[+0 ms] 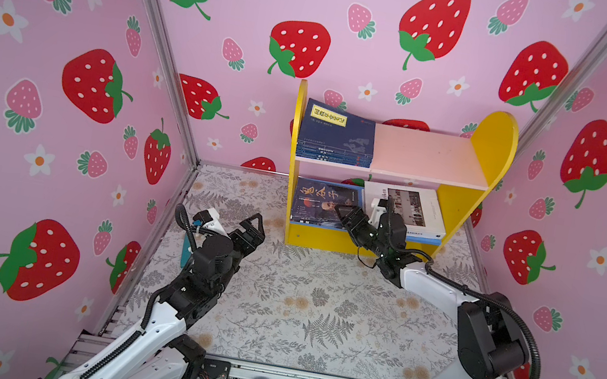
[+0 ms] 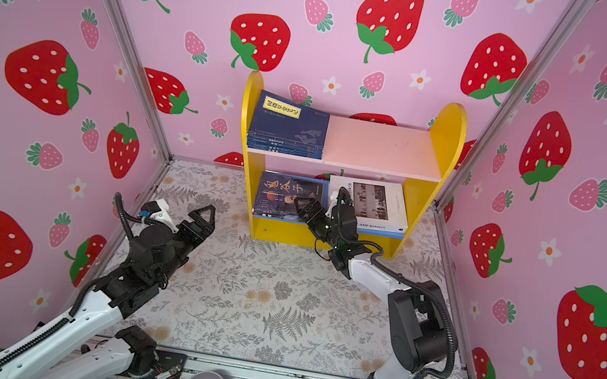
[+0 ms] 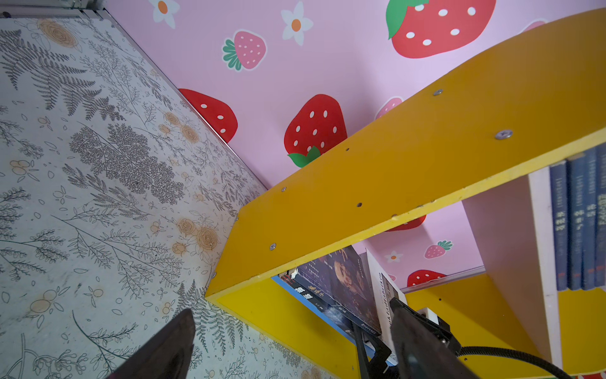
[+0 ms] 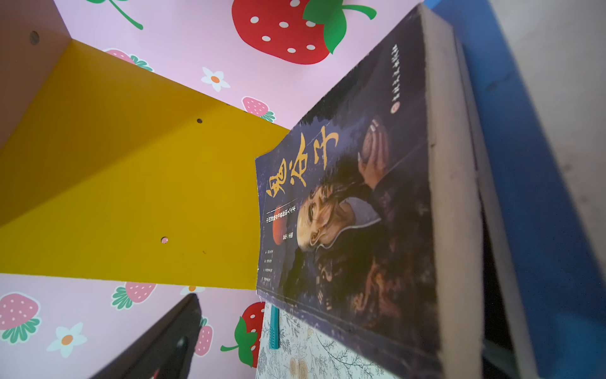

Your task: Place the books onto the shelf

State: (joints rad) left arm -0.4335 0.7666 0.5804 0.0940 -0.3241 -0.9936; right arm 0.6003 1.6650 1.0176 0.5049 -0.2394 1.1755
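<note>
Right gripper [image 1: 350, 215], spread and empty, sits at the portrait book's [image 1: 316, 201] front edge on the lower board [image 4: 524, 164]. Likely stiff, slick-covered: pinch across that edge.

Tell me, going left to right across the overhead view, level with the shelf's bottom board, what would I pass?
Left fingers, hanging open → yellow left side panel → dark portrait book → thick white book → yellow right side panel. The right fingers overlap both books, so I leave them out.
</note>
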